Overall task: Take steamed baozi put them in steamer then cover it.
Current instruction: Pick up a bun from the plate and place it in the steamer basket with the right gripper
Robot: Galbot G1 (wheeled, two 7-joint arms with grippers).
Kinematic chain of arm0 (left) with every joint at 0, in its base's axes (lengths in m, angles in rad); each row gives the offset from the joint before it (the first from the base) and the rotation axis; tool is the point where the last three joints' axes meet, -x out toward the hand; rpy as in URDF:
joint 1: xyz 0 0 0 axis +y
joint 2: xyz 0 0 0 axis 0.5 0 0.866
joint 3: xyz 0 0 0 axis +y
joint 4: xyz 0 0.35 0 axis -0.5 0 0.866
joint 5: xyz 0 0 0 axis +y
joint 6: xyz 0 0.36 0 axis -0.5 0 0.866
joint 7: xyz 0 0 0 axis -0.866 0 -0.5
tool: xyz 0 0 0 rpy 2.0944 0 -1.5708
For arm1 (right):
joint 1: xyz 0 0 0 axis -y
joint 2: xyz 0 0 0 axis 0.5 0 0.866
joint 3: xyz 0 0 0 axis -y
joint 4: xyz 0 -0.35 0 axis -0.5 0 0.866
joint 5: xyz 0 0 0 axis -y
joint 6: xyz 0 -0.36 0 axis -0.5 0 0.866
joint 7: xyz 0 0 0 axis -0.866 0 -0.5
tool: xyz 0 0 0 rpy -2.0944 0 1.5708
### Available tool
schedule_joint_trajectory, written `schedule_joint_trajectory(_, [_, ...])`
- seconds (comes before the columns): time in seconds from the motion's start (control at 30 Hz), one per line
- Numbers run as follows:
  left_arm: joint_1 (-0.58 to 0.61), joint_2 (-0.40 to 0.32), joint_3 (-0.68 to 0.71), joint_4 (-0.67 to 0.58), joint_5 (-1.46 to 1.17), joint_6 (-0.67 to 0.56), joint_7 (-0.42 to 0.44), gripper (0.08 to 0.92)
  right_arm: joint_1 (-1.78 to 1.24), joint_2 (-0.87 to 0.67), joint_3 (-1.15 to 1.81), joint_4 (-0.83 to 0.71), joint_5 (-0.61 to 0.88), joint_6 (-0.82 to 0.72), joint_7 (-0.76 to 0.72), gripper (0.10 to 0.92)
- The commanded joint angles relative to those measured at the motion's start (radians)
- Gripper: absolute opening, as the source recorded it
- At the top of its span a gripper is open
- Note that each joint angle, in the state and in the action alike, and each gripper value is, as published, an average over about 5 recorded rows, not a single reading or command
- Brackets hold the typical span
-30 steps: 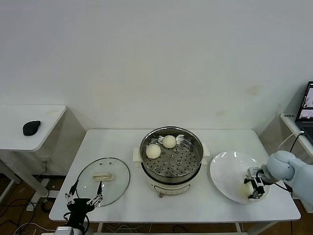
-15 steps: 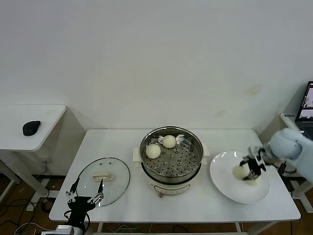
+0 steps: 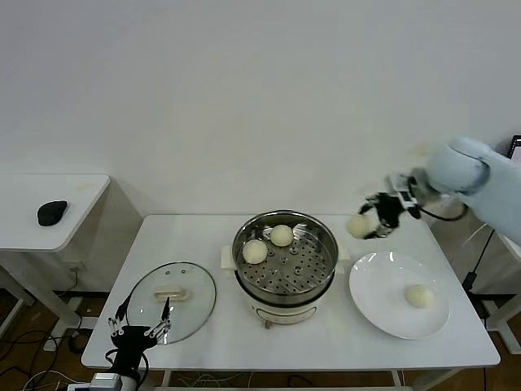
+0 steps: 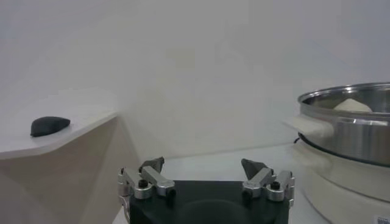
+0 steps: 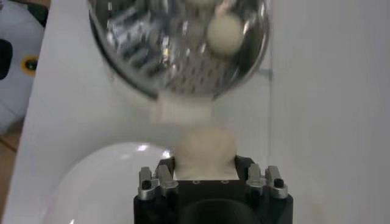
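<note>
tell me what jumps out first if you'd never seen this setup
The right gripper hangs in the air between the white plate and the steamer, shut on a baozi. Two more buns lie at the back left of the steamer's tray, and one lies on the plate. The glass cover lies flat on the table's left, with the left gripper open at its near edge.

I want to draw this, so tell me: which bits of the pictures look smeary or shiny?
Right wrist view: the steamer is smeared with streaky glints; the baozi in the right end effector looks soft. Head view: that arm is blurred; the glass lid shows faint reflections. Left wrist view: the left end effector is crisp, and the steamer rim gleams.
</note>
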Motion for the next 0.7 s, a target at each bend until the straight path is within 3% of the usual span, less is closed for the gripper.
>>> schedule_joint_trajectory(0.03, [-0.001, -0.008, -0.005, 0.002, 0.001, 0.000, 0.000, 0.823, 0.167, 0.252, -0.207, 0.063, 0.031, 0.189, 0.024, 0.611])
schedule_joint_trajectory(0.33, [-0.005, -0.018, -0.016, 0.004, 0.000, -0.003, -0.003, 0.823, 0.118, 0.360, -0.274, -0.001, -0.140, 0.439, 0.043, 0.619])
schedule_joint_trajectory(0.7, [-0.007, -0.025, -0.025, 0.005, -0.008, -0.005, -0.008, 0.823, 0.072, 0.464, -0.309, -0.027, -0.241, 0.604, 0.074, 0.628])
